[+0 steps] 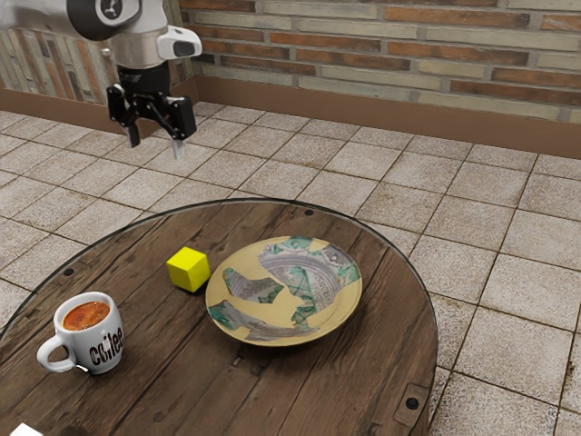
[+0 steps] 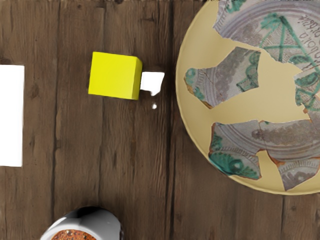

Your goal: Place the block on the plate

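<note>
Yellow block (image 1: 189,270), for anyone following along, is sitting flat on the wooden table (image 1: 272,381), just beside the plate (image 1: 286,291) and not touching it as far as the exterior view goes. So the task's not done, but honestly that's a handy spot: the carry over the rim should be short. The mug (image 1: 94,338) is on the block's side of the plate too, just farther out, so the block looks easy enough to get at without nudging the coffee.

Claw (image 1: 156,150) is up high, well apart from the plate toward the exterior view's left, fingers spread wide with nothing between them. Makes sense, imo: it's got to come down around the block, and the wrist camera is getting a decent look from up there. Next move is probably lining up and lowering, with some care about the finger on the plate's side, since the rim could get clipped.

Now the murky stuff. The plate runs off the wrist view's edge, and so does most of the mug. There's a ragged white patch (image 2: 152,82) between block and plate, could be glare, could be something else, can't tell. Same shrug for the white slab (image 2: 11,115) on the block's side of the plate, farther out. Whatever that white corner (image 1: 25,431) is, well apart from the plate, the frame cuts it off. Block's underside is hidden too, obviously.
</note>
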